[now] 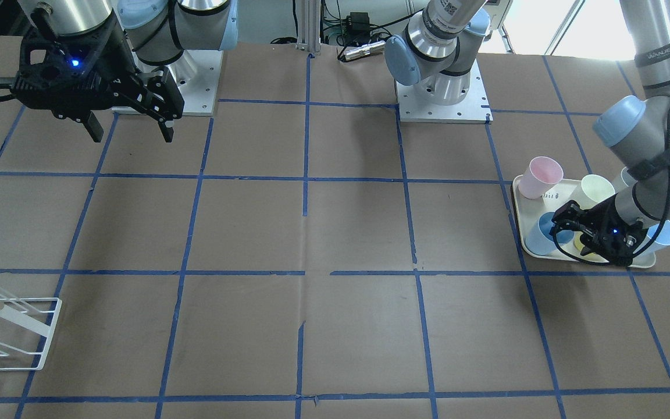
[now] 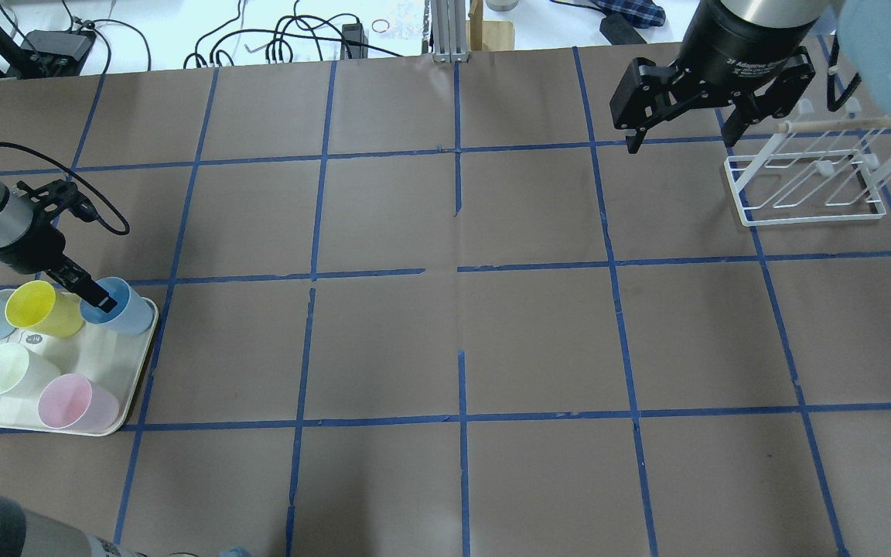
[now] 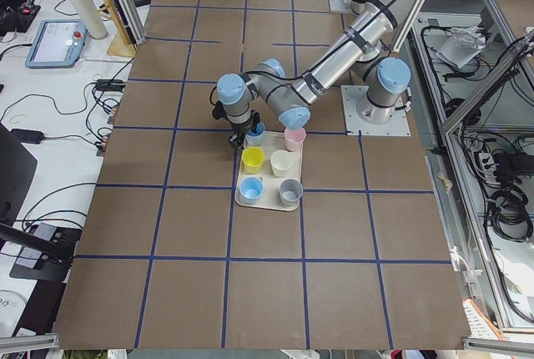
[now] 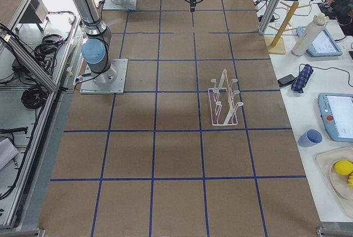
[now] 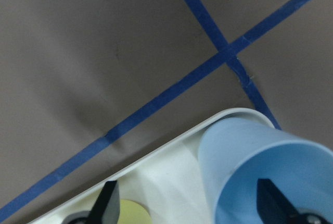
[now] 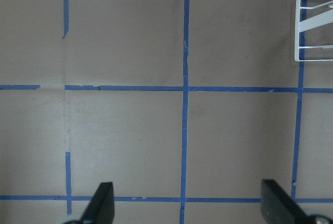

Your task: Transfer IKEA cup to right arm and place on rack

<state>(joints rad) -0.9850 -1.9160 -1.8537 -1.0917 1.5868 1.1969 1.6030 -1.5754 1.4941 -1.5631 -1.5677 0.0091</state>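
IKEA cup [image 2: 130, 316] on tray [image 2: 134, 363] | L hand [image 1: 569, 233] wide | R hand [image 2: 679, 143] wide | tbl [image 2: 453, 333] blue-taped

left tool [image 5: 186, 193] sits low with jaws parted, right tool [image 2: 679, 141] hangs high, pointing down, jaws spread wide.

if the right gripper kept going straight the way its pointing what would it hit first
The bare table paper: the open right gripper points straight down at it, near a blue tape crossing. The rack sits off to one side of that line. The gripper's height above the table is unclear.
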